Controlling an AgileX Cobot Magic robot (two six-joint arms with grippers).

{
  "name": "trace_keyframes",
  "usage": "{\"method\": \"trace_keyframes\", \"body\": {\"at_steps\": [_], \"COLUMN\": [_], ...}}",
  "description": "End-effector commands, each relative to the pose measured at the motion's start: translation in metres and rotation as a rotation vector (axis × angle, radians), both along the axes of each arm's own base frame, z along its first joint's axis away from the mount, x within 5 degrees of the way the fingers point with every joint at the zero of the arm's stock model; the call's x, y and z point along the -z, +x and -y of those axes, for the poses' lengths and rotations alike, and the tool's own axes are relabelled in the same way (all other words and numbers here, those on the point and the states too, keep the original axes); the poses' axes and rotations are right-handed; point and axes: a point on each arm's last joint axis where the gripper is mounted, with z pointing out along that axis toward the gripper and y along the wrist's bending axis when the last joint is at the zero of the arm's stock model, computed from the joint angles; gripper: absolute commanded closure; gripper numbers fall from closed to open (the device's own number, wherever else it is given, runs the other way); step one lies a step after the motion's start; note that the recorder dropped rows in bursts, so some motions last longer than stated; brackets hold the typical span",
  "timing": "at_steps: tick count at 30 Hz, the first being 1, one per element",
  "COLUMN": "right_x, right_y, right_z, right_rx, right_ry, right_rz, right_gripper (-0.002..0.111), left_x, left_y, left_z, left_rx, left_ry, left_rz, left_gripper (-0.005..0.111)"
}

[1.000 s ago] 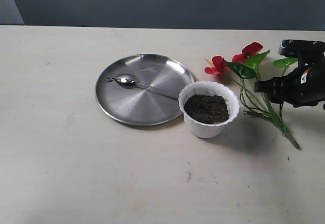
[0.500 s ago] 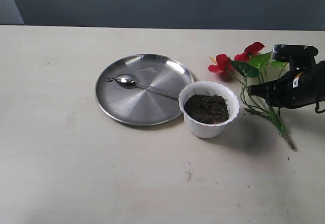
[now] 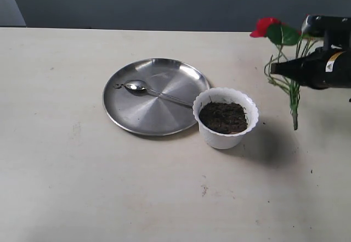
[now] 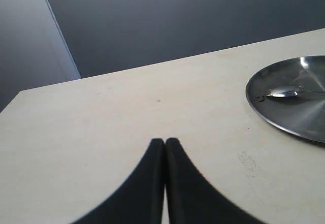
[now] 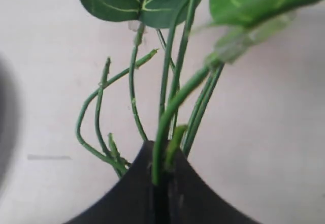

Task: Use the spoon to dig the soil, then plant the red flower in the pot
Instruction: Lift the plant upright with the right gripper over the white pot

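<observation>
Right gripper [image 3: 277, 69], clamped on the red flower [image 3: 282, 61] stems, has lifted it off the table at frame right, so planting in the pot [image 3: 225, 117] comes next; left gripper [image 4: 165, 145] closed, empty.

My right hand [image 3: 274, 69] runs off the exterior view's edge, so I see only its dark front. In the right wrist view the red flower [image 5: 167, 97] loses its blooms past the frame (nearest leaves blurred), and the left wrist view crops the steel plate [image 4: 299, 117].

Bare table [image 3: 82, 187] lies open in front and left; the plate [image 3: 137, 121] touches the pot [image 3: 225, 117].
</observation>
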Motion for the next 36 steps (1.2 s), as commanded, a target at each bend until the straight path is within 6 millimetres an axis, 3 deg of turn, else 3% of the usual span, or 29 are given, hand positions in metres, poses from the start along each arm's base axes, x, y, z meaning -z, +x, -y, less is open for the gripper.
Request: {"method": "trace_keyframes", "body": {"at_steps": [1, 4, 8, 14, 19, 27, 36], "right_x": [-0.058, -0.092, -0.099, -0.091, -0.075, -0.045, -0.031], "right_y": [-0.011, -0.04, -0.076, -0.109, -0.106, -0.094, -0.096], "right_z": [-0.002, -0.003, -0.001, -0.005, -0.015, -0.023, -0.059], "right_rx": [-0.056, -0.117, -0.173, -0.302, -0.415, -0.431, -0.439], "right_ry": [0.059, 0.179, 0.278, 0.415, 0.428, 0.371, 0.325], "right_rz": [0.27, 0.546, 0.733, 0.941, 0.912, 0.81, 0.801], "right_gripper": [0.109, 0.109, 0.109, 0.109, 0.109, 0.109, 0.109], "left_x": [0.0, 0.0, 0.0, 0.0, 0.0, 0.0, 0.0], "left_y": [0.0, 0.0, 0.0, 0.0, 0.0, 0.0, 0.0], "left_z": [0.0, 0.0, 0.0, 0.0, 0.0, 0.0, 0.0], "left_rx": [0.006, 0.006, 0.006, 0.006, 0.006, 0.006, 0.006], "left_ry": [-0.004, -0.004, -0.004, -0.004, -0.004, -0.004, -0.004], "left_rz": [0.007, 0.007, 0.007, 0.007, 0.007, 0.007, 0.007], "left_gripper": [0.106, 0.106, 0.106, 0.106, 0.106, 0.106, 0.106]}}
